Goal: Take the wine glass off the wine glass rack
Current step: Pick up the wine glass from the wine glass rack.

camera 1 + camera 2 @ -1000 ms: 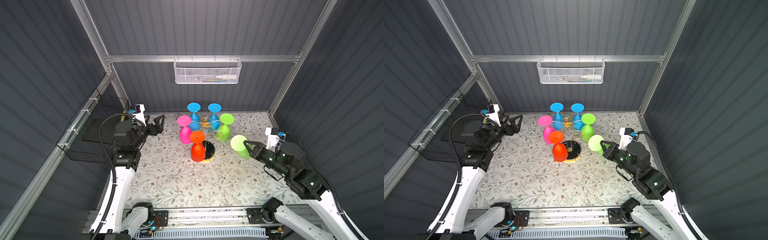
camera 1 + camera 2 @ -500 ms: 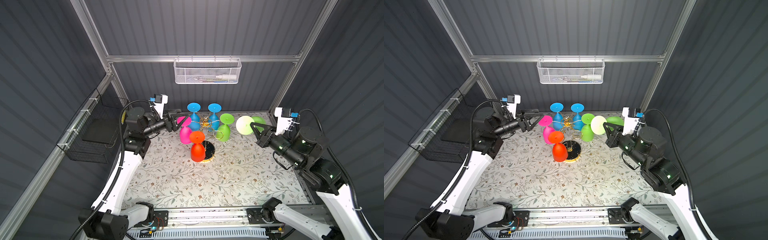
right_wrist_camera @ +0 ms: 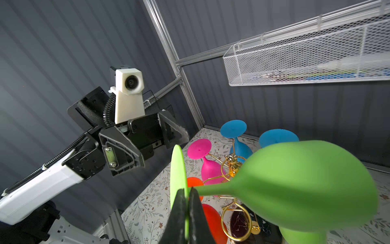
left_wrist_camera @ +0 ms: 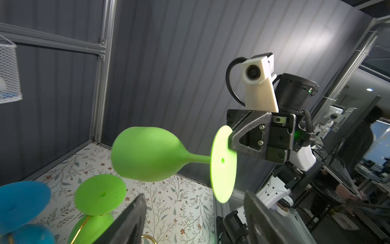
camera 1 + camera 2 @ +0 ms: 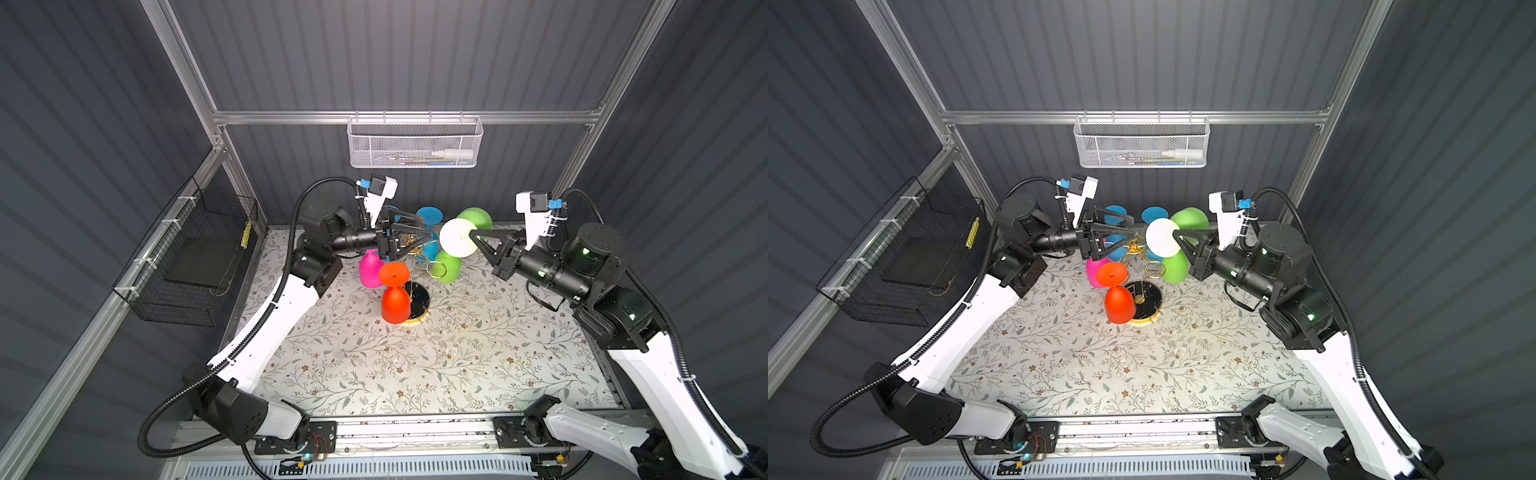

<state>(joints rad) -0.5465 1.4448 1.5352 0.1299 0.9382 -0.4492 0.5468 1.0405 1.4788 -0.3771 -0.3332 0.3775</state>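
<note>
Now that the right hand (image 5: 473, 239), clamped on the foot of the lime wine glass (image 5: 474, 217), has lifted it right of the wine glass rack (image 5: 419, 297), the left hand (image 5: 428, 232) arrives wide open, empty: handover likely.

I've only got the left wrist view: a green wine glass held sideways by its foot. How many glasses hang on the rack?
Observer: Five hang on the wine glass rack in a top view: two blue glasses, a pink glass, a red glass, a green glass.
Operator: Any arm free?
Observer: Yes, one gold ring beside that green glass is empty.
Operator: Where's the base?
Observer: The black base stands on the table; the red glass overlaps its edge.
</note>
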